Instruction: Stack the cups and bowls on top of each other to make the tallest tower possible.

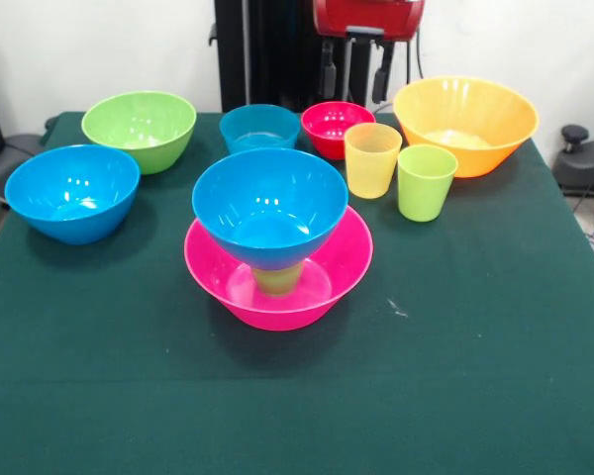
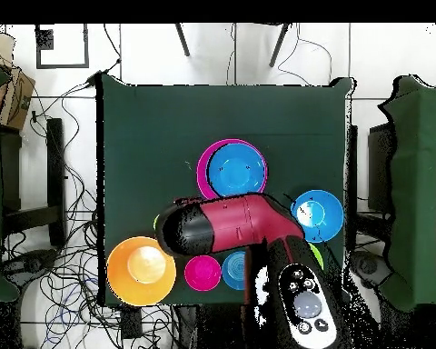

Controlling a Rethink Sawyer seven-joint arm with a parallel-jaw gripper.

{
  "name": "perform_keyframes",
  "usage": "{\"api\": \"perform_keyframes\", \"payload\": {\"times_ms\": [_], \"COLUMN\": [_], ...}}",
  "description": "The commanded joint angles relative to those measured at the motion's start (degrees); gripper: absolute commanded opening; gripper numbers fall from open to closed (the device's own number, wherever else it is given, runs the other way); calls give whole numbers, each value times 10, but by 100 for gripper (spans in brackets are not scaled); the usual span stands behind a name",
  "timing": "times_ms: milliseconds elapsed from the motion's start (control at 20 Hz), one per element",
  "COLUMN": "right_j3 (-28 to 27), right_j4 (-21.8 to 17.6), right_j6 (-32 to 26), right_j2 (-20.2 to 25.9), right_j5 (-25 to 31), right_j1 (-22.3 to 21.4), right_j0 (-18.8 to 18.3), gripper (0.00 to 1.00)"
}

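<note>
So far the tower (image 1: 274,247) stands three pieces tall at the centre of the counter (image 1: 475,376), its axis upright.
It is a pink bowl (image 1: 277,287) at the base, a green cup (image 1: 277,278) that seems inverted inside it, and a blue bowl (image 1: 269,205) balanced mouth-up on top. These glossy plastic pieces look light, stiff and slippery, so a rim pinch would likely suit best. Spare cups, yellow-orange (image 1: 372,158) and lime (image 1: 425,181), stand mouth-up right of centre, near the orange bowl (image 1: 465,124) at upper right. The arm (image 2: 231,225) shows at the back; its fingers are wide apart and empty.
</note>
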Motion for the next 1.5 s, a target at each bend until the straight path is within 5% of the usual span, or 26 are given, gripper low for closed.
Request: {"api": "perform_keyframes", "payload": {"times_ms": [50, 650, 1200, 1500], "right_j3": [33, 38, -27, -36], "right_j4": [26, 70, 30, 43], "right_j6": [110, 121, 86, 92], "right_j2": [-22, -73, -122, -154], "right_j5": [-41, -55, -128, -122], "right_j1": [21, 17, 101, 105], "right_j0": [34, 97, 102, 133], "gripper": [100, 100, 100, 100]}}
